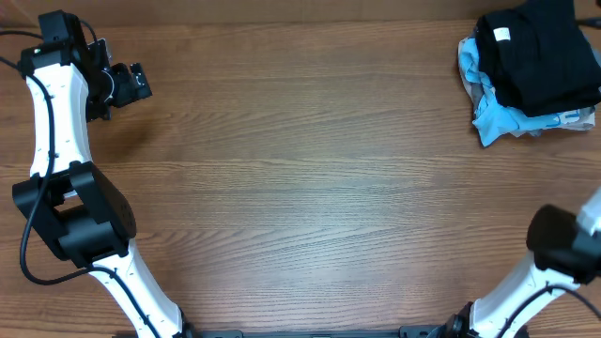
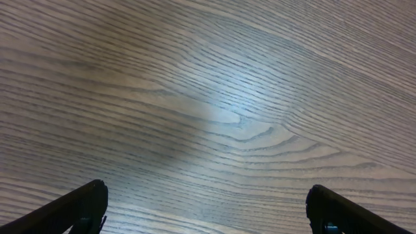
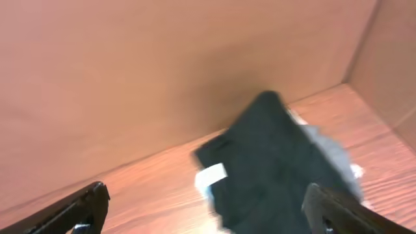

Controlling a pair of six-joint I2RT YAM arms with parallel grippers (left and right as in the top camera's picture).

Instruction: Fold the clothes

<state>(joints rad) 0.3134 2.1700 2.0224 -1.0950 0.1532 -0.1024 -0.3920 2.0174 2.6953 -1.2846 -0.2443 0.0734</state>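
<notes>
A pile of clothes (image 1: 531,70) lies at the table's far right corner: a black garment (image 1: 540,56) with a white tag on top, light blue cloth (image 1: 488,117) under it. The right wrist view shows the black garment (image 3: 279,156) ahead, blurred, with the white tag (image 3: 211,175). My right gripper (image 3: 205,218) is open and empty, short of the pile; only its arm (image 1: 563,244) shows overhead. My left gripper (image 1: 131,83) is at the far left, open and empty over bare wood (image 2: 208,214).
The wooden table (image 1: 300,188) spreads between the arms. A brown wall (image 3: 162,71) stands behind the pile, with a side wall (image 3: 390,58) at the right corner.
</notes>
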